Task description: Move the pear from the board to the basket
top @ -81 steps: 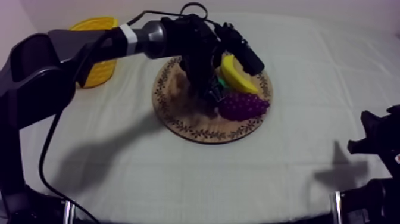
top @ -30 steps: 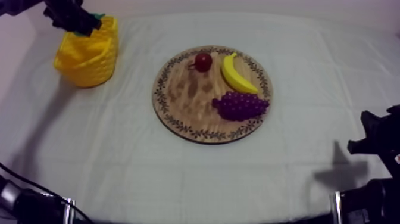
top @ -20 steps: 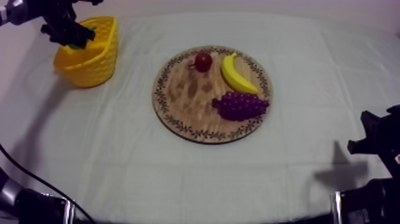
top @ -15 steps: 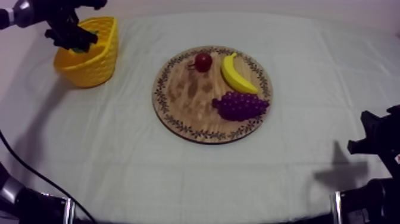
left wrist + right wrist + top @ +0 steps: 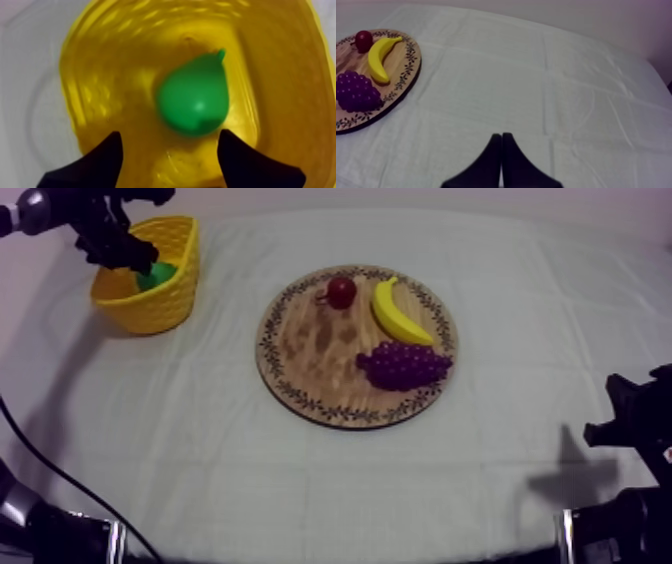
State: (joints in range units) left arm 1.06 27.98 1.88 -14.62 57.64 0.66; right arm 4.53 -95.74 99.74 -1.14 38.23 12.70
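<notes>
Since 2.7 s ago we've gone from the board over to the basket, and versus 0.5 s ago the pear shows free and green inside the basket rather than tucked in our grip.

Left gripper (image 5: pixel 169 142): fingers spread wide, nothing between them, hanging above the yellow basket (image 5: pixel 172 290). Pear (image 5: pixel 194 97) lies straight below the gap, inside the basket walls and clear of both fingers. We read it as released and on the basket floor, but can't tell if it has settled. Its long axis runs away from the fingers, fat end toward them, stem tip pointing off and slightly to one side.

Our read is that the placement is done or nearly so. Only a lift-out remains, and since the fingertips look close to the rim, straight up seems safest so we don't tip the basket.

Right gripper (image 5: pixel 501 140): fingers together in a narrow wedge, parked low at its own side, well apart from the basket. The left arm is the only one in reach.

Wooden board (image 5: pixel 315 348) sits mid-table with a bare patch on the side toward the basket. It carries the banana (image 5: pixel 398 313), the grapes (image 5: pixel 405 365) and a small red fruit (image 5: pixel 341 291).

Cloth (image 5: pixel 300 478) lies flat with faint creases. Pale wall behind the table.
</notes>
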